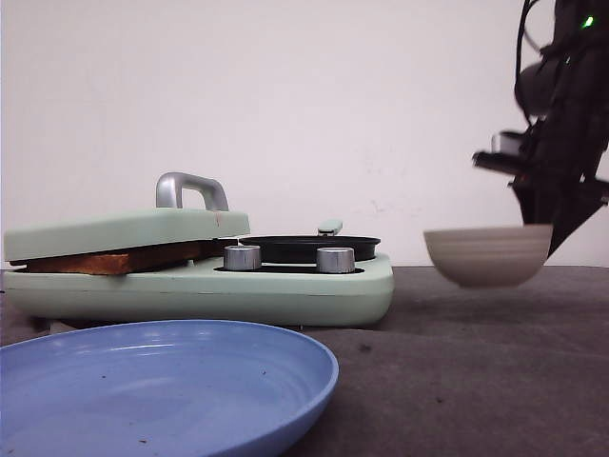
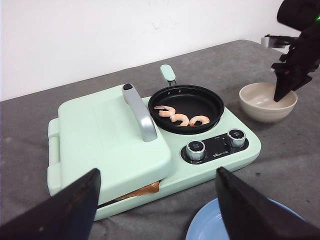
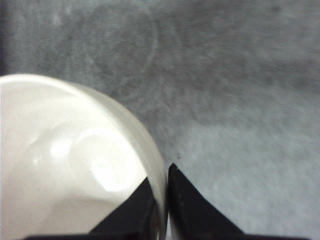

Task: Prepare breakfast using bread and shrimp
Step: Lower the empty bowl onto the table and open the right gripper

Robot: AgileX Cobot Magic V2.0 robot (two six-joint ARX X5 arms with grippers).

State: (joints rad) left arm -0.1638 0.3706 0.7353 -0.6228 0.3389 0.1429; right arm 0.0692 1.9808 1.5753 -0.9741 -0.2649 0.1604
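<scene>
1. Front view: we see a dark grey table [image 1: 476, 362] before a plain white wall. A mint-green cooker [image 1: 200, 276] sits on it with its lid down on the bread [image 1: 105, 259], whose brown crust shows at the edge. A blue plate [image 1: 162, 386] lies nearest us. The right gripper [image 1: 547, 224] pinches the rim of a beige bowl [image 1: 487, 254], which appears lifted off the table.
2. Left wrist view: we find the shrimp [image 2: 181, 118], three curled pieces, in the black pan [image 2: 186, 107] on the cooker beside two knobs [image 2: 196, 148]. The left gripper [image 2: 157, 200] hangs with its jaws spread wide, holding nothing.
3. Right wrist view: we see the fingers [image 3: 192, 210] closed on the bowl's wall, one inside, one outside.
</scene>
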